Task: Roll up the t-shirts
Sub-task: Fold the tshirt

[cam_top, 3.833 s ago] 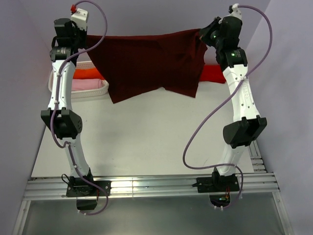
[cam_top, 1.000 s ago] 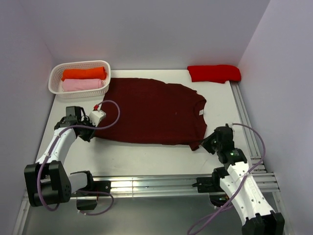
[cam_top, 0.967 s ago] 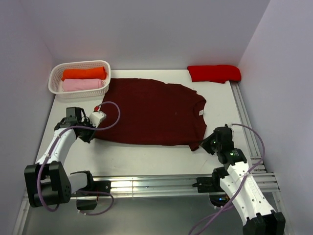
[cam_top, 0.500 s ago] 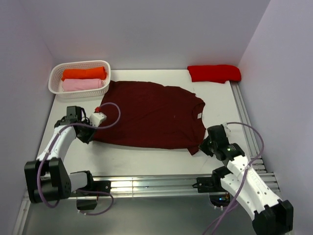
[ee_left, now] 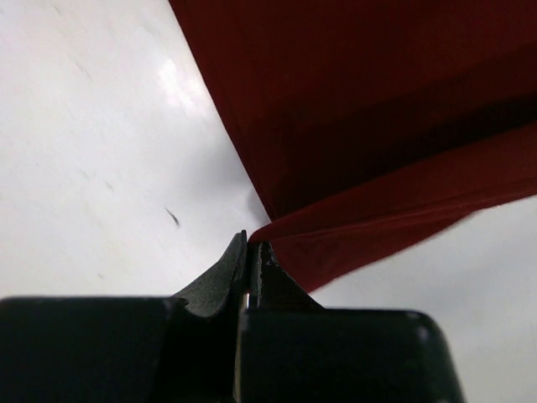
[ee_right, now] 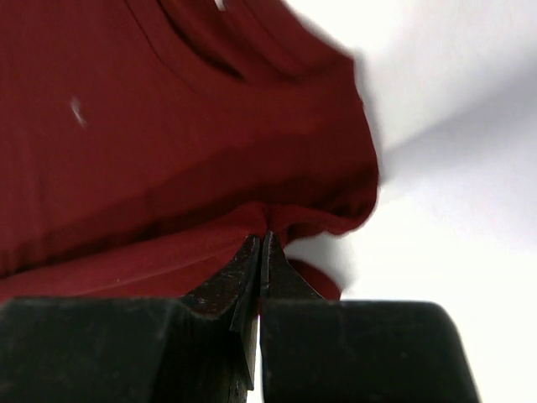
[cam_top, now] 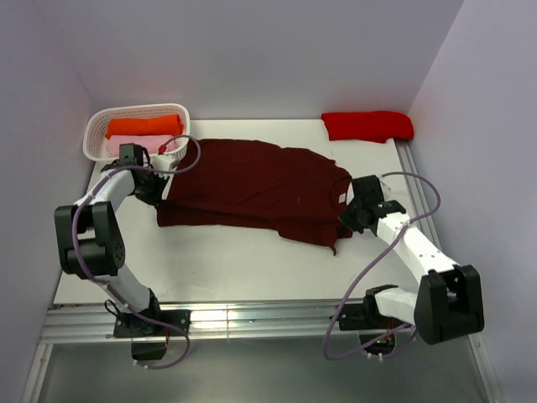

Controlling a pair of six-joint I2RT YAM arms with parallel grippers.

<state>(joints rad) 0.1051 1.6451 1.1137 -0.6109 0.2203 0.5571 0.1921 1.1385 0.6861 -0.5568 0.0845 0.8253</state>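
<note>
A dark maroon t-shirt [cam_top: 252, 189] lies spread on the white table, its near edge folded back over itself into a band [cam_top: 277, 225]. My left gripper [cam_top: 161, 190] is shut on the shirt's left edge [ee_left: 352, 227], the cloth pinched at its fingertips. At the right side my right gripper [cam_top: 346, 213] is shut on the folded edge by the sleeve [ee_right: 277, 210]. A red t-shirt [cam_top: 367, 125] lies rolled at the back right. Orange [cam_top: 143, 126] and pale pink [cam_top: 109, 146] t-shirts sit rolled in the basket.
A white basket [cam_top: 134, 110] stands at the back left, close behind my left arm. Purple walls close in the table on three sides. A metal rail [cam_top: 252, 317] runs along the near edge.
Both grippers have carried the shirt's near edge away from the arm bases, folding it over onto the shirt. The left arm moved near the basket, the right arm toward the sleeve.
</note>
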